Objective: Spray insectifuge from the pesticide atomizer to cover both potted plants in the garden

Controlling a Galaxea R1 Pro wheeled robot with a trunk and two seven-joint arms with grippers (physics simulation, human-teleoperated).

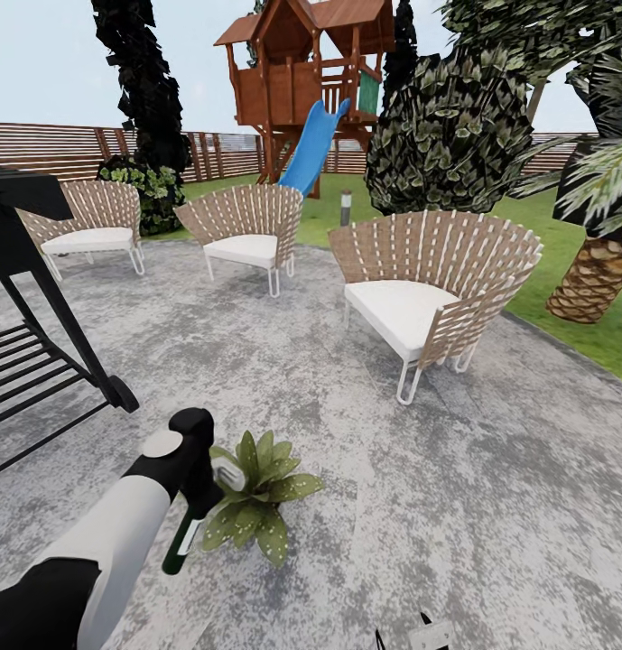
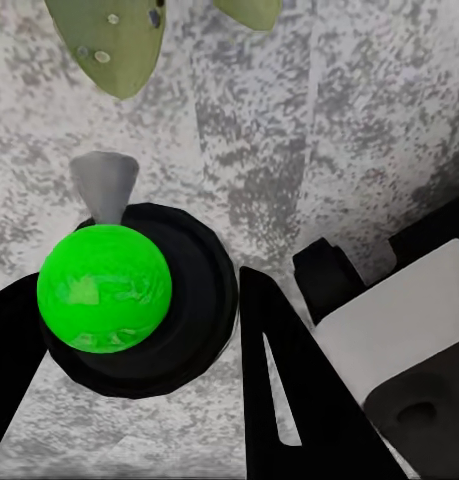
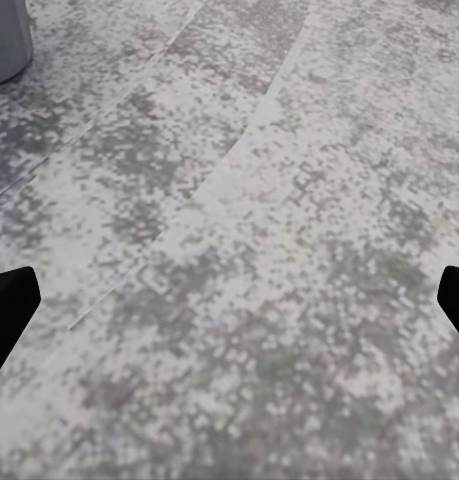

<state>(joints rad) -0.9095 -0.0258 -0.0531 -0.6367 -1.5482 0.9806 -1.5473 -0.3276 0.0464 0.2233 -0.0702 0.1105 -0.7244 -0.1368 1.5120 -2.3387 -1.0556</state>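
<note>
My left gripper [image 1: 199, 492] is shut on the pesticide atomizer [image 1: 183, 540], a dark green-black bottle with a white stripe that hangs tilted from the fingers. Its white trigger head [image 1: 227, 473] sits right against a potted plant [image 1: 259, 504], a low rosette of broad green leaves on the mottled-grey patio [image 1: 455, 506]. In the left wrist view the atomizer [image 2: 104, 288] appears end-on as a bright green ball in a black ring between my black fingers [image 2: 284, 400], with leaves [image 2: 107, 40] beyond it. The second potted plant is out of view. My right gripper [image 3: 229, 300] is open over bare paving.
Three woven chairs [image 1: 437, 289] [image 1: 247, 230] [image 1: 89, 221] ring the patio. A black grill frame [image 1: 40, 298] stands at the left. Behind are the lawn [image 1: 563, 325], a scaly palm trunk [image 1: 592, 280], the playhouse with blue slide [image 1: 311, 149] and the slat fence [image 1: 67, 149].
</note>
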